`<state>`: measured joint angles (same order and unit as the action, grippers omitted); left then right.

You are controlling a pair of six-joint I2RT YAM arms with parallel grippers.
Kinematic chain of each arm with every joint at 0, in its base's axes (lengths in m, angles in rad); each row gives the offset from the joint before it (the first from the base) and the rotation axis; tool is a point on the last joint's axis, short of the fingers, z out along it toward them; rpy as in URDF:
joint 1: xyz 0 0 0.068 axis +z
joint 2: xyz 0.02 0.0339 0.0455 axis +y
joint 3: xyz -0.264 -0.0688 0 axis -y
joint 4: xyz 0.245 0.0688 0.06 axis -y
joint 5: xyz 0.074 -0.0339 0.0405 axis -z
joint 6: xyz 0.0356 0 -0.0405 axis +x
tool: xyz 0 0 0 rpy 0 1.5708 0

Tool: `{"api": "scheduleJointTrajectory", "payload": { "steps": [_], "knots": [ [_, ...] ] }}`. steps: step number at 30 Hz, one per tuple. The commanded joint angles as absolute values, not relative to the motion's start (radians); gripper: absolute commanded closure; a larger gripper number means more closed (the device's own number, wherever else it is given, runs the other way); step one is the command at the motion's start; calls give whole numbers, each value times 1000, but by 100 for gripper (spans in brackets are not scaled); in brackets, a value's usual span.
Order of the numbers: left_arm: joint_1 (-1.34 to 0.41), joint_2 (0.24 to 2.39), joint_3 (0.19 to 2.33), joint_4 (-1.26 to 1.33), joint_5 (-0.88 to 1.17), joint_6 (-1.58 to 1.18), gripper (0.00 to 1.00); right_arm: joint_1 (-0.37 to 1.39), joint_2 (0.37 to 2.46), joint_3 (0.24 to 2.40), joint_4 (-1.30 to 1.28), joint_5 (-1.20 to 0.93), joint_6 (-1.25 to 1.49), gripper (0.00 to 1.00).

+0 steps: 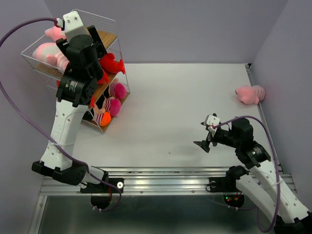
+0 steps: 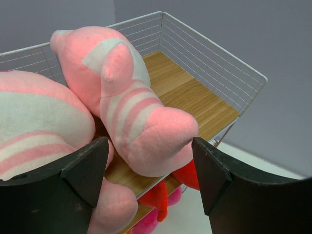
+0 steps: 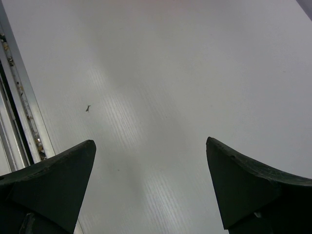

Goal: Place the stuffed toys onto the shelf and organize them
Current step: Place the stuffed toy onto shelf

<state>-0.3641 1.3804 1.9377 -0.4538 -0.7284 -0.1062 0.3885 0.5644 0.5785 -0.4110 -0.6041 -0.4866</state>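
Observation:
The shelf [image 1: 113, 39] stands at the far left, its top tier also in the left wrist view [image 2: 195, 97]. Two pink striped toys [image 1: 46, 51] lie on the top tier. In the left wrist view one [image 2: 126, 97] lies between my fingers and the other [image 2: 39, 117] sits to its left. My left gripper [image 2: 148, 168] is open, its jaws either side of the toy's near end without squeezing it. Red toys [image 1: 111, 63] fill the middle tier and pink-striped dolls [image 1: 114, 90] the bottom one. One pink toy [image 1: 250, 94] lies on the table at far right. My right gripper [image 1: 204, 141] is open and empty over bare table [image 3: 151, 185].
The left arm [image 1: 73, 87] hides much of the shelf's middle in the top view. An orange toy [image 1: 105, 119] sits at the shelf's bottom front corner. Purple walls close in the table; a metal rail [image 1: 161, 181] runs along the near edge.

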Motion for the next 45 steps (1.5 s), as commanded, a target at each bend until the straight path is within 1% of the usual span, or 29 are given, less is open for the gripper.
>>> {"api": "scheduleJointTrajectory", "payload": {
  "steps": [1, 20, 22, 30, 36, 38, 40, 43, 45],
  "knots": [
    [-348, 1338, 1985, -448, -758, -91, 19, 382, 558, 575, -368, -618, -491, 0],
    [-348, 1331, 2016, -403, -724, -60, 17, 382, 560, 574, -370, -620, -494, 0],
    [-348, 1331, 2014, -402, -727, -58, 15, 382, 558, 575, -370, -621, -494, 0],
    [-348, 1341, 2036, -387, -693, -15, 14, 382, 555, 574, -368, -623, -494, 0],
    [-347, 1344, 1942, -325, -696, 72, 9, 382, 554, 575, -370, -621, -494, 0],
    [-342, 1338, 1899, -292, -677, 98, 9, 382, 552, 575, -370, -621, -494, 0],
    [-336, 1332, 1875, -269, -600, 103, 7, 382, 551, 574, -370, -621, -494, 0],
    [-331, 1316, 1865, -232, -499, 103, 7, 382, 548, 574, -370, -621, -494, 0],
    [-330, 1313, 1873, -226, -468, 92, 7, 382, 546, 574, -368, -623, -495, 0]
  ]
}}
